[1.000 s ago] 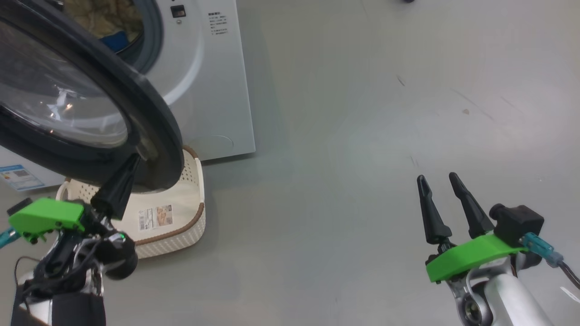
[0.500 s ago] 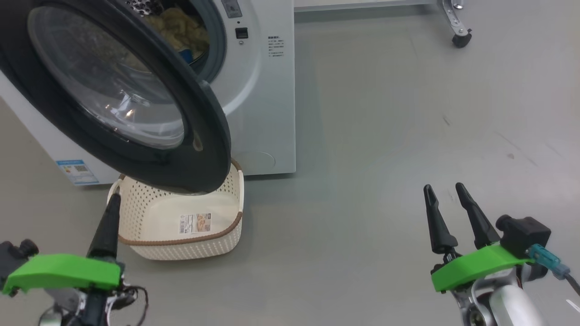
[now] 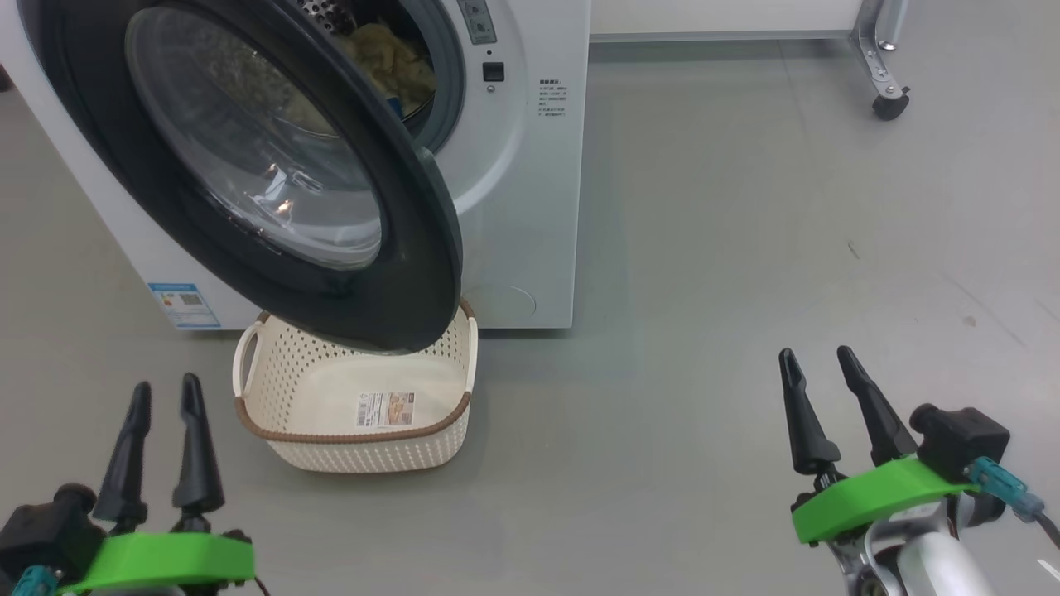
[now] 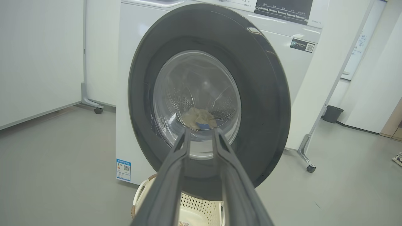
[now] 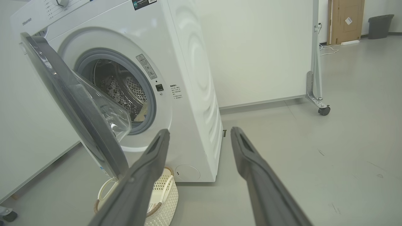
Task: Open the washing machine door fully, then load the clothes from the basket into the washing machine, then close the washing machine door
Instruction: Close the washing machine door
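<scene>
At washing machine [image 3: 530, 207] front | left gripper [image 3: 166, 385] backed off washing machine door [image 3: 414, 248], fingers [image 3: 196, 439] now slightly parted, empty | right gripper [image 3: 814, 354] spread, idle | clothes [image 3: 389, 58] lay in drum [image 5: 125, 91], basket [image 3: 348, 437] empty | door stood half-open: closing remained.

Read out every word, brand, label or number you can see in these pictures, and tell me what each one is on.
"Hisense": top panel of the washing machine, left corner.
Blue sticker low on its front: a QR code, print too small to read.
Black sticker on its upper front: too small to read.
Small print right of the door opening: too small to read.
Label on the bottom of the basket: blurred, unreadable.
</scene>
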You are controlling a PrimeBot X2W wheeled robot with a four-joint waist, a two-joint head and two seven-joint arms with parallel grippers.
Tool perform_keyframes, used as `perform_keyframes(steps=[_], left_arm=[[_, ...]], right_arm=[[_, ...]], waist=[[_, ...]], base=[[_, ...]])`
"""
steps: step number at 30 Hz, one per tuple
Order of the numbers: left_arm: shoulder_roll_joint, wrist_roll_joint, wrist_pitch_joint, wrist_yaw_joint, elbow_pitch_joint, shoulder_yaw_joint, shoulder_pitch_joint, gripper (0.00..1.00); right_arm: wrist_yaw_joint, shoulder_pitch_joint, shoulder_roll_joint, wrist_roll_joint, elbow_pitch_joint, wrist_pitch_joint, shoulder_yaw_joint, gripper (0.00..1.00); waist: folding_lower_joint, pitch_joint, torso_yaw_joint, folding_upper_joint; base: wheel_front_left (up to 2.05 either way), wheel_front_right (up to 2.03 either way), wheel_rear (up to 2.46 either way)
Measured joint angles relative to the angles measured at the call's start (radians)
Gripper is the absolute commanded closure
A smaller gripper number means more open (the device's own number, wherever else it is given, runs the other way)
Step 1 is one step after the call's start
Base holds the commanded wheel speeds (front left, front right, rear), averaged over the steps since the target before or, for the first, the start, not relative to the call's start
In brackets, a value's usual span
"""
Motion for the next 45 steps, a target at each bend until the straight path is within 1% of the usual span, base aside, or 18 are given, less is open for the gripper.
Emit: perform_keyframes(steps=[1, 3, 5, 10, 17, 21, 40, 45], left_arm=[[-0.017, 0.035, 0.000, 0.000, -0.018, 0.026, 0.002, 0.00], [-0.037, 0.094, -0.001, -0.001, -0.027, 0.047, 0.015, 0.00], [-0.055, 0.130, -0.001, -0.002, -0.027, 0.054, 0.043, 0.00], [-0.083, 0.169, -0.001, -0.002, -0.018, 0.060, 0.078, 0.00], [-0.079, 0.165, -0.001, -0.002, 0.000, 0.020, 0.077, 0.00], [-0.072, 0.125, -0.001, -0.002, 0.010, -0.002, 0.077, 0.00], [-0.065, 0.125, -0.001, -0.003, 0.026, -0.015, 0.077, 0.00], [-0.058, 0.128, -0.001, -0.003, 0.031, -0.034, 0.077, 0.00]], right_arm=[[0.000, 0.000, 0.000, 0.000, 0.000, 0.000, 0.000, 0.00], [0.000, 0.000, 0.000, 0.000, 0.000, 0.000, 0.000, 0.00], [0.000, 0.000, 0.000, 0.000, 0.001, 0.000, 0.000, 0.00], [0.000, 0.000, 0.000, 0.000, 0.002, 0.000, 0.002, 0.00], [0.000, 0.000, 0.000, 0.000, 0.004, 0.000, 0.005, 0.00], [0.000, 0.000, 0.000, 0.000, 0.009, 0.000, 0.013, 0.00], [0.000, 0.000, 0.000, 0.000, 0.019, 0.000, 0.022, 0.00], [0.000, 0.000, 0.000, 0.002, 0.019, 0.000, 0.023, 0.00]], waist=[[0.0000, -0.001, 0.000, 0.0000], [0.0000, -0.002, -0.002, 0.0000], [0.0000, -0.005, -0.004, 0.0000], [0.0000, -0.008, -0.006, 0.0000], [0.0000, -0.013, -0.005, 0.0000], [0.0000, -0.018, -0.007, 0.0000], [0.0000, -0.030, -0.010, 0.0000], [0.0000, -0.030, -0.011, 0.0000]], base=[[0.00, 0.00, 0.00], [0.00, 0.00, 0.00], [0.00, 0.00, 0.00], [0.00, 0.00, 0.00], [0.00, 0.00, 0.00], [0.00, 0.00, 0.00], [0.00, 0.00, 0.00], [0.00, 0.00, 0.00]])
